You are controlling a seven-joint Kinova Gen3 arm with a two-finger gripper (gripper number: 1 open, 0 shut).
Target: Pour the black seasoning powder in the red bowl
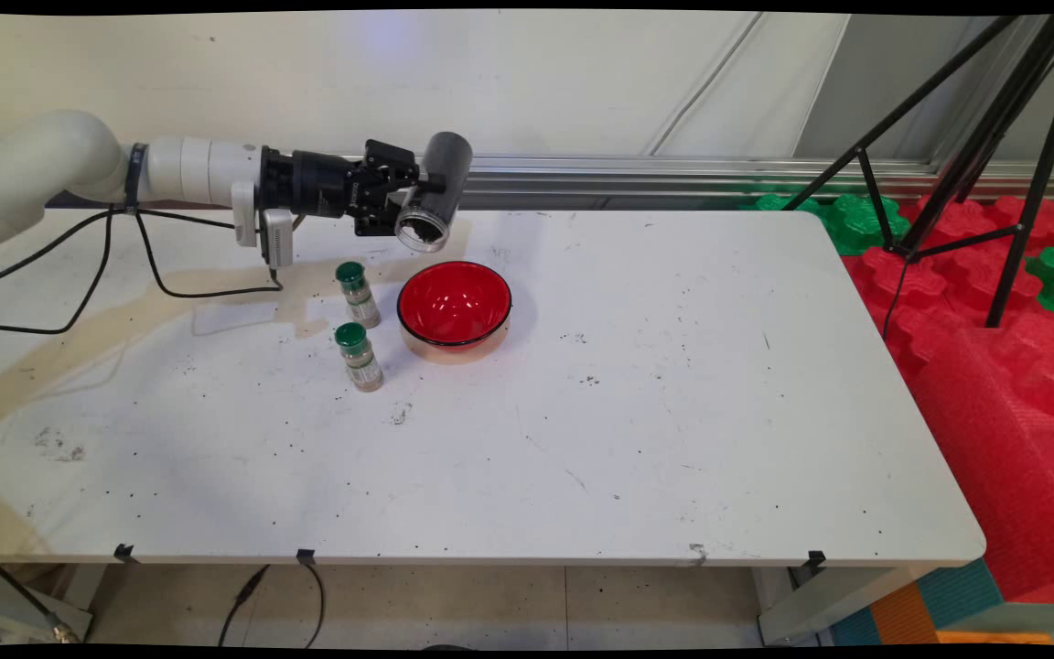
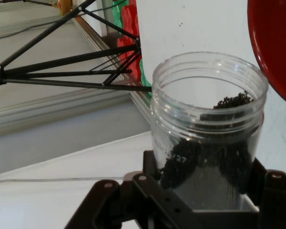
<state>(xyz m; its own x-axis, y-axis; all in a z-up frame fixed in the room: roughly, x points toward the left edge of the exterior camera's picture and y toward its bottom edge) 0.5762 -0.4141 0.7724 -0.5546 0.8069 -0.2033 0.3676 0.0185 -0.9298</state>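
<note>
One gripper (image 1: 399,203) is clamped on a clear jar (image 1: 434,190), its fingers pressed to the jar's sides, and holds it in the air tipped well over — open mouth pointing down and toward the camera, dark base up and back toward the wall. Dark grains (image 2: 207,160) sit inside; in the hand view they lie heaped along one side of the jar and reach close to the rim, with none seen falling. The jar's mouth hangs above the table just behind the red bowl (image 1: 454,307), at the bowl's far-left edge rather than over its middle, and the bowl looks empty.

As a judgement: with the jar tilted like this, the mouth ought to be brought squarely over the bowl's hollow, and any further tip should be slow, since the heap sits near the lip and could go over all at once, onto the table instead of into the bowl.

Two small bottles with green caps (image 1: 358,294) (image 1: 359,355) stand upright just left of the bowl, one behind the other, apart from it and from the jar.

All this rests on a white table (image 1: 673,439), scuffed and dotted with dark specks and a brownish stain toward the left. Behind is a pale wall; at right a black tripod (image 1: 975,137) stands over red and green foam mats (image 1: 994,348)
</note>
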